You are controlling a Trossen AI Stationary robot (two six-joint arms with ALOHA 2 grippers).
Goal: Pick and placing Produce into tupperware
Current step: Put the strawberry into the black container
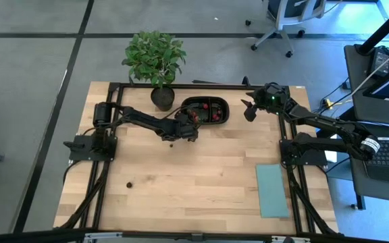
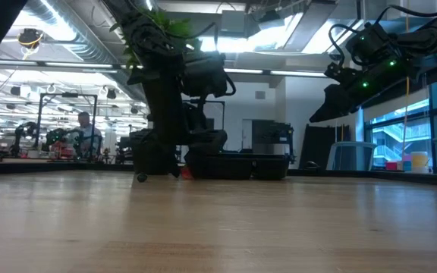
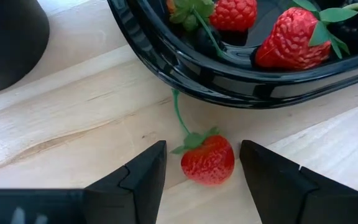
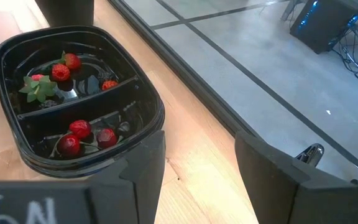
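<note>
The black tray (image 1: 206, 111) sits at the far edge of the counter (image 1: 194, 175) and already holds several berries in both compartments. One strawberry (image 3: 207, 159) lies just outside the tray's rim, between the spread fingers of my left end effector (image 3: 202, 167), ungrasped. My right end effector (image 1: 250, 110) waits beside the tray, open and empty. A dark berry (image 1: 129, 183) lies well away from the tray.
</note>
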